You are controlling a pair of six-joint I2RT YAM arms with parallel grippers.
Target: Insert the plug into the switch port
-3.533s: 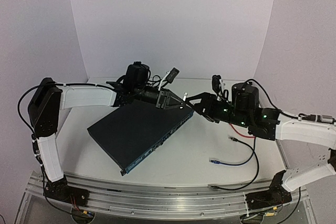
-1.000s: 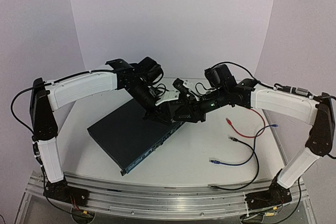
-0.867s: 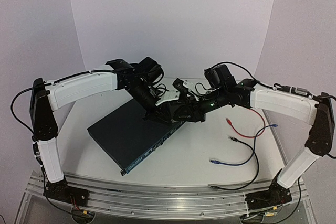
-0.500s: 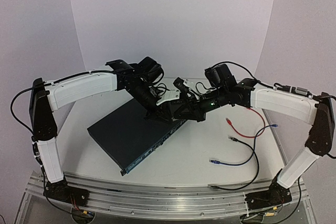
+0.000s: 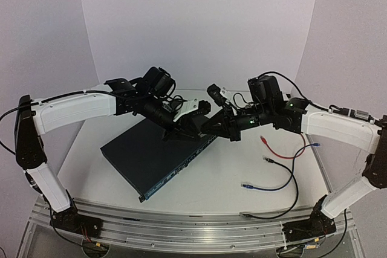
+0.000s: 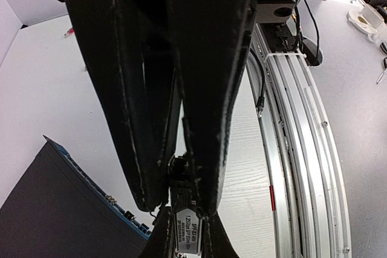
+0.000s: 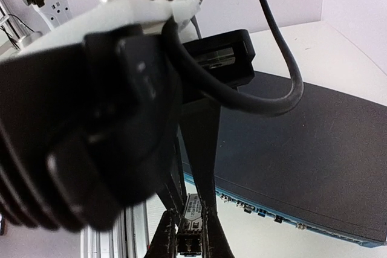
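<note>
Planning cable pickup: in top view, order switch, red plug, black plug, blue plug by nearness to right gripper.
1. Switch, just left of the right gripper.
2. Red plug, to its right.
3. Black plug, blue plug, front right: too close to call.

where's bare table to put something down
Bare white table between the dark navy metal switch and the blue cable, and left of the switch. Crowded where left claw and right claw meet over its far corner, and around the red cable.
</note>
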